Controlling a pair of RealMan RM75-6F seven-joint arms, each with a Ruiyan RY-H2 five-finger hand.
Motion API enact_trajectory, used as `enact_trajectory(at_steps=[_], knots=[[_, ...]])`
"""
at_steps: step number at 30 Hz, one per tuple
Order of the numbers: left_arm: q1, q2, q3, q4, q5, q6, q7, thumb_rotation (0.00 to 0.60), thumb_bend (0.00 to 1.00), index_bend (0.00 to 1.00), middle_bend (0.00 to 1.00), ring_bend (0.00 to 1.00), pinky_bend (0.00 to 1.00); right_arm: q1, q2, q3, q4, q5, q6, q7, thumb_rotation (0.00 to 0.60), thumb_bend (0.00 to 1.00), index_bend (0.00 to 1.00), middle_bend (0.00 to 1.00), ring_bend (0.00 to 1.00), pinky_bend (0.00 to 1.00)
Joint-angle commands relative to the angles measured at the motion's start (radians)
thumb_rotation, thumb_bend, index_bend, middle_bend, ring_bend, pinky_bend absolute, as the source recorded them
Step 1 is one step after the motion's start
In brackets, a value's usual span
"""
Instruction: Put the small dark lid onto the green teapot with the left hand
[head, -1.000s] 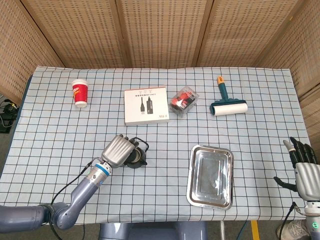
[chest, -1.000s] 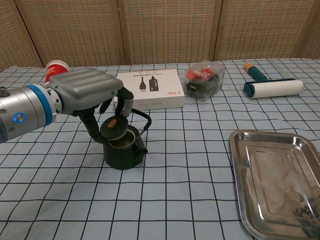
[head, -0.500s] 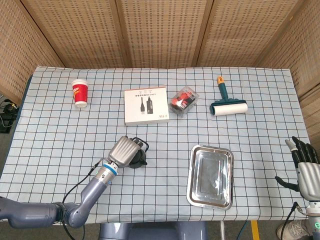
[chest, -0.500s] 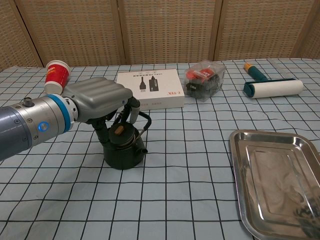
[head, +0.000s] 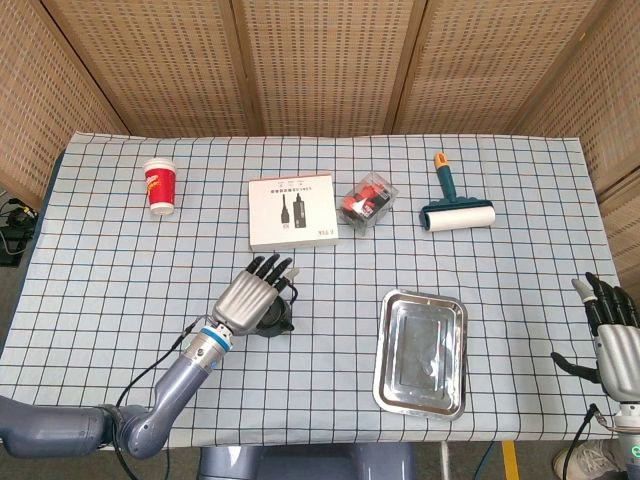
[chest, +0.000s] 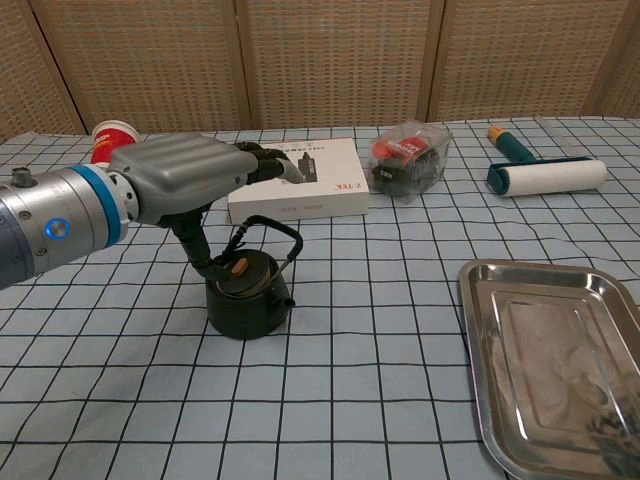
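Observation:
The dark green teapot (chest: 248, 300) stands on the checked cloth left of centre, its wire handle upright. The small dark lid (chest: 238, 268) with a brown knob sits on the pot's mouth. My left hand (chest: 185, 180) hovers just above the pot with fingers stretched out straight and nothing in it; in the head view the left hand (head: 248, 295) covers only part of the teapot (head: 277, 320). My right hand (head: 612, 335) stays at the table's right front corner, fingers spread, holding nothing.
A steel tray (head: 421, 352) lies right of the teapot. Behind stand a white box (head: 292, 211), a clear packet with red contents (head: 365, 201), a lint roller (head: 456, 212) and a red paper cup (head: 160, 186).
The left hand let go of the lid, which now rests on the teapot, and its fingers spread out and lifted. The right hand barely moved.

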Motion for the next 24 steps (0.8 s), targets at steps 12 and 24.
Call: enact_trajectory(at_steps=[12,24], knots=[[0.081,0.269,0.036,-0.172,0.218,-0.009,-0.342,0.600,1.00,0.37,0.27,0.31,0.46,0.000,-0.006,-0.006,-0.013,-0.015,0.006,-0.024,0.600,0.00,0.00,0.00,0.00,0.00],[0.069,0.226,0.101,-0.116,0.187,-0.112,-0.347,0.600,1.00,0.38,0.27,0.32,0.46,0.000,-0.008,-0.005,-0.008,-0.009,0.003,-0.028,0.600,0.00,0.00,0.00,0.00,0.00]])
